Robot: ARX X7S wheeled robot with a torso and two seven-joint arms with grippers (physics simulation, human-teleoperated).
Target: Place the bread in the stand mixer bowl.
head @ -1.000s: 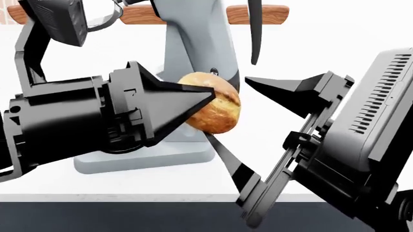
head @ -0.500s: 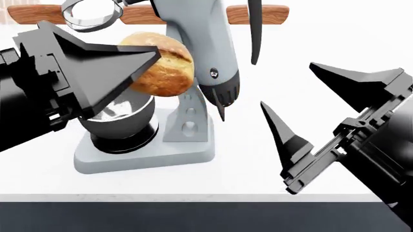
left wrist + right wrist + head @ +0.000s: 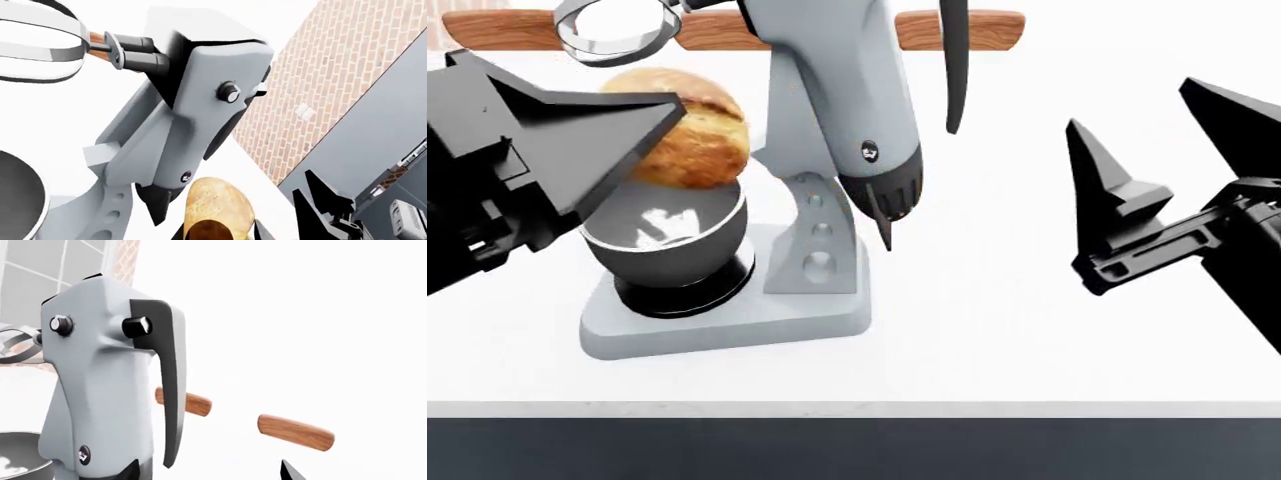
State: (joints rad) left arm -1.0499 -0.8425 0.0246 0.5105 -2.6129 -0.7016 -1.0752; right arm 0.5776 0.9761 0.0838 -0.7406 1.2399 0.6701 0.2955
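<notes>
Carry step | my left gripper (image 3: 627,125) fingers clamped on bread (image 3: 694,130) above stand mixer bowl (image 3: 674,240) | right gripper (image 3: 1154,160) fingers apart | next I release

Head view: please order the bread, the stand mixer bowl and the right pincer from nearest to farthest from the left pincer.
1. The bread: held in the left pincer, over the bowl.
2. The stand mixer bowl: just below the bread, on its black base.
3. The right pincer: far across, on the other side of the mixer, holding nothing.
</notes>
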